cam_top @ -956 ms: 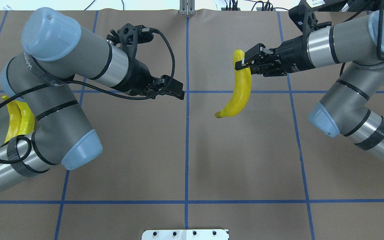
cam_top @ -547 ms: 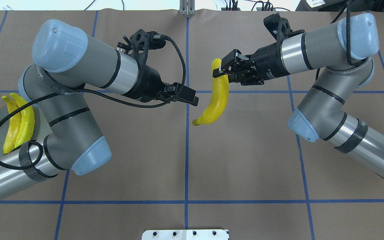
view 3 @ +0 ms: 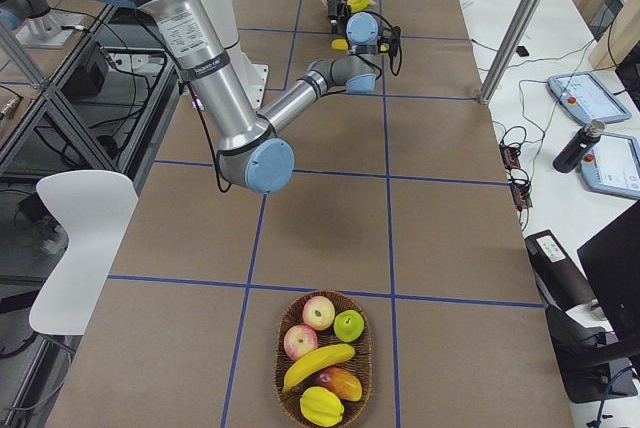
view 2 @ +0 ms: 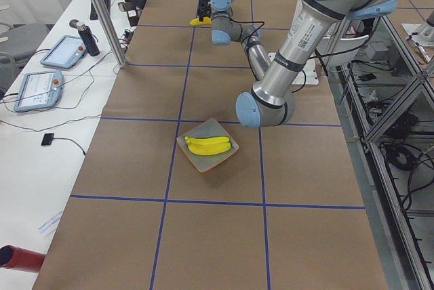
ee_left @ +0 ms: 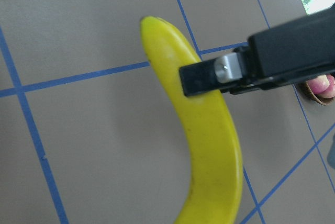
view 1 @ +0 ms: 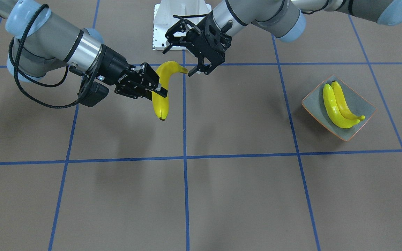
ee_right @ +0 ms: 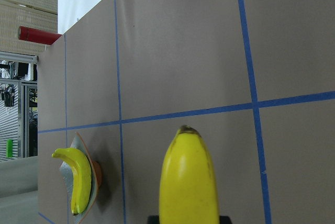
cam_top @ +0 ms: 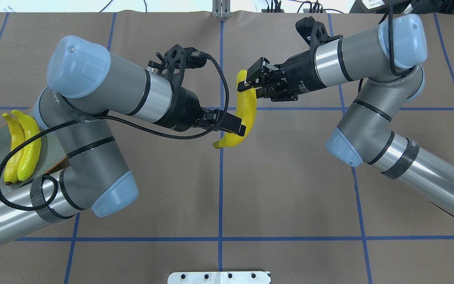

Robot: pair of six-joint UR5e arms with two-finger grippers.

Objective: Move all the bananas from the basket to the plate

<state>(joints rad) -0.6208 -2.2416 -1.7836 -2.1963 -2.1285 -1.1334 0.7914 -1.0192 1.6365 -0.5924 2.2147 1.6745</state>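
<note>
**Right gripper** [view 1: 159, 89]: clenched on one banana [view 1: 161, 103], gripping it toward one end. The held banana is in the air, clear of the table [view 1: 243, 195]. It is well apart from the plate [view 1: 361, 104], off to the robot's right of it, over the table's middle. The left wrist view shows one right finger pressed flat across the banana's side.

**Left gripper** [view 1: 178, 61]: released, with the jaws spread wide. It sits at the held banana's free end, the end farther from the right gripper. In the front-facing view the curved free end shows between the two left fingers, and in the overhead view one finger overlaps the banana. The views do not settle whether any finger touches the fruit. The jaws are not closed on it.

**Plate:** it rests on the table on the robot's left side, with the left arm's elbow above it in the overhead view. Two bananas [view 1: 337, 108] lie in it side by side, touching along their length and curving the same way.

**Basket** [view 3: 281, 368]: it stands at the table end farthest from the plate, beyond the held banana. One banana [view 3: 318, 366] lies across its middle among other fruit, with a reddish apple [view 3: 318, 312] and a green apple [view 3: 348, 325] beside it.
</note>
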